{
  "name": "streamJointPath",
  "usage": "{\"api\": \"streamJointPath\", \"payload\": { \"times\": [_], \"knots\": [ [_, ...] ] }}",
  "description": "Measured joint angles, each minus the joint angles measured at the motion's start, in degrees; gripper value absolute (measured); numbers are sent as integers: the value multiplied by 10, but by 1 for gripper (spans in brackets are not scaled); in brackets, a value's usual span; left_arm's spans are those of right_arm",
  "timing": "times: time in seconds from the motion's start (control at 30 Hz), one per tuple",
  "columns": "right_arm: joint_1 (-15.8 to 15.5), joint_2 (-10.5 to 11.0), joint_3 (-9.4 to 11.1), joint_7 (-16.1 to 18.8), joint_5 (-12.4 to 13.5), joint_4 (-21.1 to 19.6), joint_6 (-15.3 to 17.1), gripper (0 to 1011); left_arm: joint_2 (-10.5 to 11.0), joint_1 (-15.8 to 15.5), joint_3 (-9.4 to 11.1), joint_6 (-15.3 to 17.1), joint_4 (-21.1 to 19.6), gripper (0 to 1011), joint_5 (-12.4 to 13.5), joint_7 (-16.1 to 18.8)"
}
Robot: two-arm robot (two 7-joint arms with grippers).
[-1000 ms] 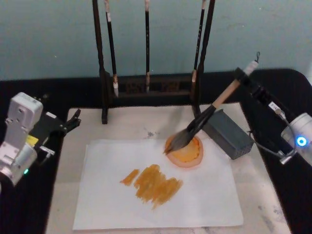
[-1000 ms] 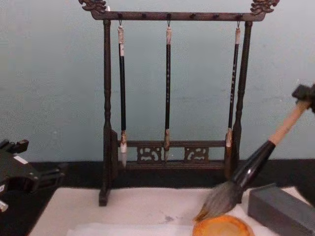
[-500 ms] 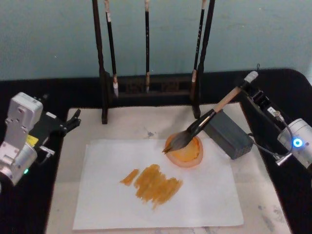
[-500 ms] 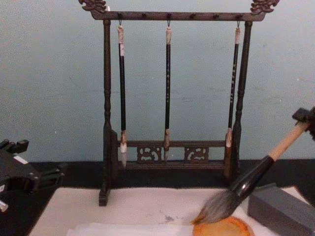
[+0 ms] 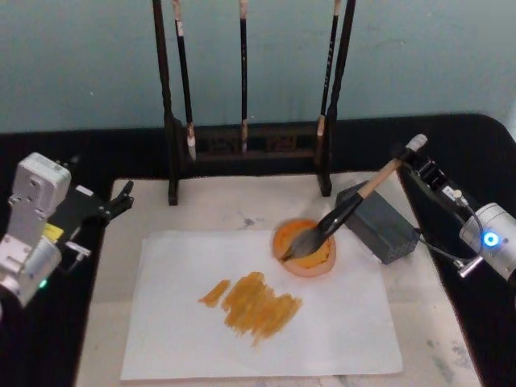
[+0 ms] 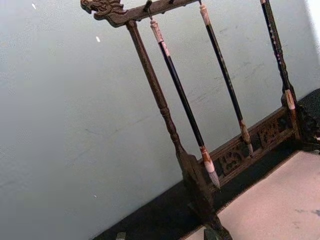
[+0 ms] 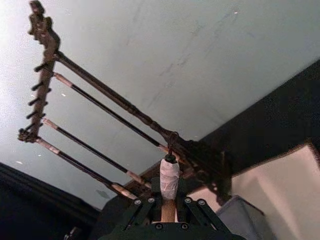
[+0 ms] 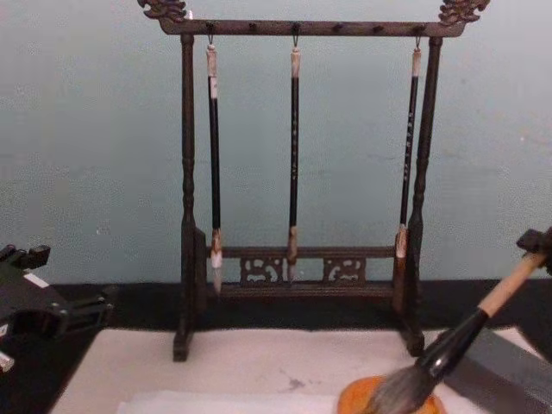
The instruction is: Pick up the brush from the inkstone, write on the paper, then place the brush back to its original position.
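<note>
Right hand (image 5: 405, 157) sits at the far right of the surface (image 5: 451, 145), its fingers clamped on the top of the brush (image 5: 347, 205) just below the white-wrapped end. The right wrist view shows this grip closely: the hand (image 7: 169, 209) pinches the tan handle from both sides, and the wrapped tip of the brush (image 7: 169, 180) stands out above the fingers, while the rest of the handle is hidden behind the hand. In the chest view the hand (image 8: 539, 241) is cut off by the right edge.

From the grip the brush slopes down and to the left, crossing the far left corner of the grey block (image 5: 383, 226). Its dark bristles lie inside the rim of the inkstone (image 5: 322, 262); whether they press on the bottom is hard to make out. In the chest view the brush (image 8: 466, 341) and the inkstone (image 8: 349, 398) are cut by the lower edge.

The inkstone stands on the far right part of the paper (image 5: 339, 339), which bears orange strokes (image 5: 254, 302) nearer and to the left. Beyond, three slim brushes hang in the rack (image 5: 169, 121).

The left hand (image 5: 119, 200) is parked at the left edge, well apart from the paper.
</note>
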Motion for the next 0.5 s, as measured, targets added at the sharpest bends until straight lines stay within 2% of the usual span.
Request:
{"api": "streamJointPath", "payload": {
  "times": [0.3, 0.5],
  "knots": [
    [21, 5, -16, 3, 2, 30, -7, 155, 0, 0, 0, 0, 0, 1009, 0, 0],
    [46, -3, -30, 6, 10, 62, -13, 155, 0, 0, 0, 0, 0, 1010, 0, 0]
  ]
}}
